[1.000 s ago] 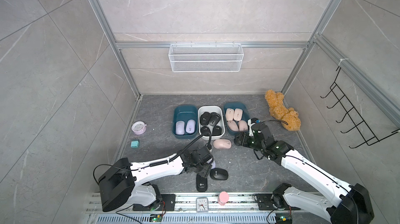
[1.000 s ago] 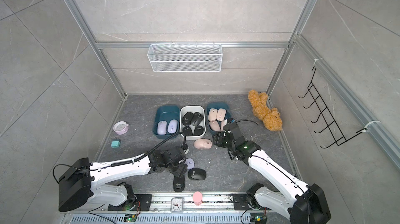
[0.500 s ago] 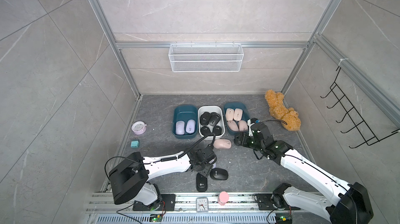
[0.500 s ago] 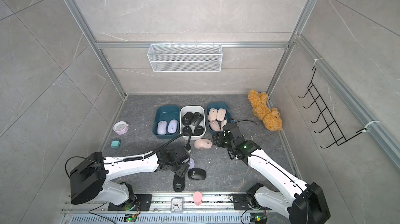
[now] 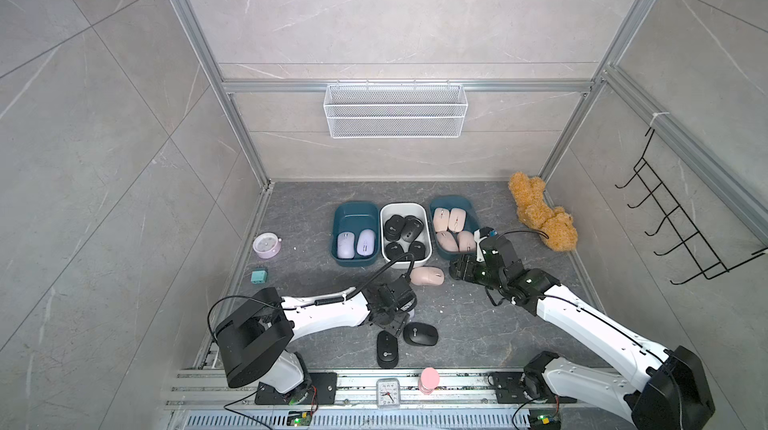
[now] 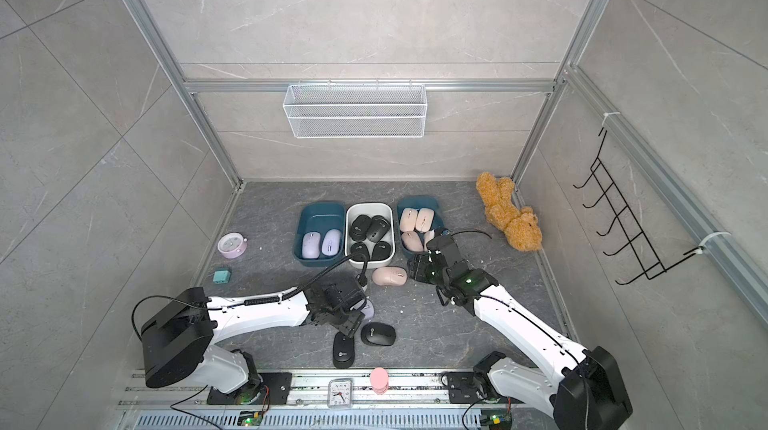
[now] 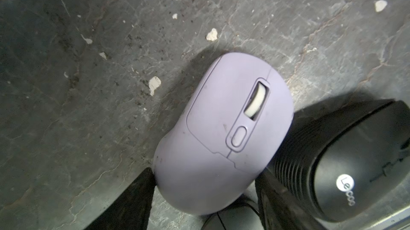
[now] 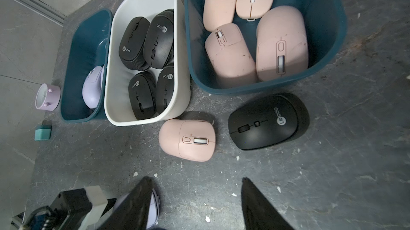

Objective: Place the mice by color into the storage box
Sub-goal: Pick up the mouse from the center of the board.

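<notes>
Our left gripper (image 7: 205,173) straddles the purple mouse (image 7: 224,129), grip unclear; we might knock the adjacent black mouse (image 7: 346,162); the right gripper (image 8: 196,179) gapes empty.

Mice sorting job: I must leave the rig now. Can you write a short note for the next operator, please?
Left gripper: jaws either side of a lilac mouse on the floor; grip unclear.
Right gripper: open, empty.
Done: two lilac mice in one teal bin, four black mice in the white bin, four pink mice in the other teal bin.
To sort, on the floor: that lilac mouse, one pink mouse, three black mice.
</notes>
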Action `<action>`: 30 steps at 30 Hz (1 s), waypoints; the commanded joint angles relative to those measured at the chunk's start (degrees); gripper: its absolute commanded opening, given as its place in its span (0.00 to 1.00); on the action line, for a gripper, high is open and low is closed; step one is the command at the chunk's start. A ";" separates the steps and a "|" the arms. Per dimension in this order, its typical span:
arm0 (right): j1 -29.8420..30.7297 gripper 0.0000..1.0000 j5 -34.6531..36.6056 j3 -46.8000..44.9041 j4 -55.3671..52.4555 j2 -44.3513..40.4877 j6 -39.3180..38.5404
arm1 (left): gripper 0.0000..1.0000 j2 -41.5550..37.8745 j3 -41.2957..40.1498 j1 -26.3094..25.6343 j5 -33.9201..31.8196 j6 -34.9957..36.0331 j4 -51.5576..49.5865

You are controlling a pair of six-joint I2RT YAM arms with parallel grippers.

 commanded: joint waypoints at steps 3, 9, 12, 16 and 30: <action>-0.22 0.65 -0.65 1.14 1.03 0.92 1.08 | 0.73 0.73 1.64 2.38 -0.51 1.87 1.81; -0.24 0.65 -0.63 1.03 1.18 1.18 1.39 | 0.74 -0.03 2.23 4.22 0.15 3.29 1.93; -0.16 0.65 -0.63 0.94 1.35 1.27 1.61 | 0.75 0.39 2.86 4.75 0.51 4.00 1.93; -0.24 0.65 -0.88 1.12 1.34 1.36 1.65 | 0.75 0.54 3.05 5.65 1.19 4.80 2.49; -0.24 0.65 -0.80 1.32 1.56 1.80 1.68 | 0.76 3.62 2.95 10.58 8.66 7.92 5.17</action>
